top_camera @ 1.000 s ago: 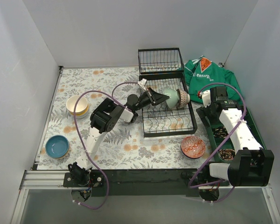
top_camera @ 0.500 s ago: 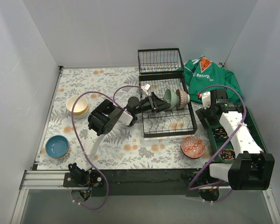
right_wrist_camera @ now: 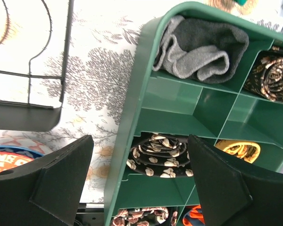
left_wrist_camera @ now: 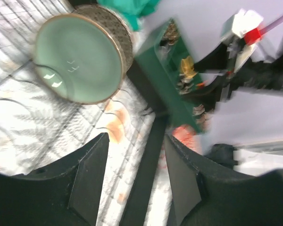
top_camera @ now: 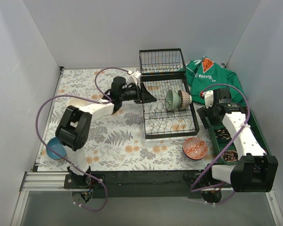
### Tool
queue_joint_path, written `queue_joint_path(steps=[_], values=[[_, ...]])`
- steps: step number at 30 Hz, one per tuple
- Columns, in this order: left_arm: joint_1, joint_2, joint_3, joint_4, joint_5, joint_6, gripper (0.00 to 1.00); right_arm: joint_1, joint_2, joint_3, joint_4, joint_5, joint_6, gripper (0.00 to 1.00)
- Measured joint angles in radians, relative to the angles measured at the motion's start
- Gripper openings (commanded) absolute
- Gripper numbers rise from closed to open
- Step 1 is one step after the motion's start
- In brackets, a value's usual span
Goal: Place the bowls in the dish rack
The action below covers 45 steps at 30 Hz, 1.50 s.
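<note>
The black wire dish rack (top_camera: 170, 123) stands mid-table, its raised basket end (top_camera: 162, 61) at the back. A mint green bowl (top_camera: 171, 100) stands on edge in a slot, with a brown patterned bowl (top_camera: 184, 98) right behind it; both show in the left wrist view, mint (left_wrist_camera: 78, 59) and brown (left_wrist_camera: 117, 29). My left gripper (top_camera: 145, 94) is open and empty at the rack's left edge, apart from the mint bowl. A red patterned bowl (top_camera: 195, 148) lies in front of the rack. My right gripper (top_camera: 211, 114) is open and empty over the green tray (right_wrist_camera: 132, 117).
A cream and yellow bowl stack (top_camera: 74, 100) and a blue bowl (top_camera: 51, 149) sit at the left, both partly hidden by my left arm. A green cloth (top_camera: 210, 75) lies at the back right. The green tray (top_camera: 254, 127) holds rolled fabrics.
My left gripper has let go of the mint bowl, left it standing in the rack, and drawn back to the left. The right arm has barely moved.
</note>
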Motion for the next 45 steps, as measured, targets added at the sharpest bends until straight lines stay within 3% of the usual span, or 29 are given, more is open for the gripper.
queue_joint_path(steps=[5, 10, 14, 16, 19, 23, 29, 38, 40, 45], values=[[0.066, -0.175, 0.096, -0.499, -0.073, 0.461, 0.50, 0.000, 0.003, 0.047, 0.003, -0.042, 0.011, 0.89], [0.157, -0.267, 0.201, -0.914, -0.258, 0.919, 0.47, 0.011, 0.032, 0.110, 0.005, -0.100, 0.019, 0.90], [0.213, -0.264, 0.279, -1.178, -0.386, 1.252, 0.47, 0.039, 0.057, 0.156, 0.003, -0.124, 0.016, 0.90], [0.234, -0.264, 0.291, -1.253, -0.408, 1.347, 0.48, 0.055, 0.070, 0.187, 0.001, -0.145, 0.005, 0.90], [0.326, -0.253, 0.293, -1.410, -0.497, 1.570, 0.48, 0.072, 0.086, 0.221, 0.002, -0.168, -0.005, 0.90], [0.433, -0.187, 0.290, -1.468, -0.582, 1.690, 0.48, 0.079, 0.099, 0.236, 0.003, -0.198, -0.001, 0.91], [0.562, -0.019, 0.378, -1.505, -0.630, 1.725, 0.47, 0.079, 0.098, 0.235, 0.004, -0.229, 0.007, 0.91], [0.583, -0.003, 0.383, -1.505, -0.668, 1.761, 0.40, 0.079, 0.091, 0.219, 0.007, -0.235, 0.014, 0.91], [0.582, -0.011, 0.372, -1.500, -0.673, 1.767, 0.37, 0.079, 0.089, 0.216, 0.008, -0.235, 0.018, 0.91], [0.582, -0.027, 0.350, -1.508, -0.681, 1.772, 0.18, 0.079, 0.085, 0.214, 0.011, -0.235, 0.026, 0.91]])
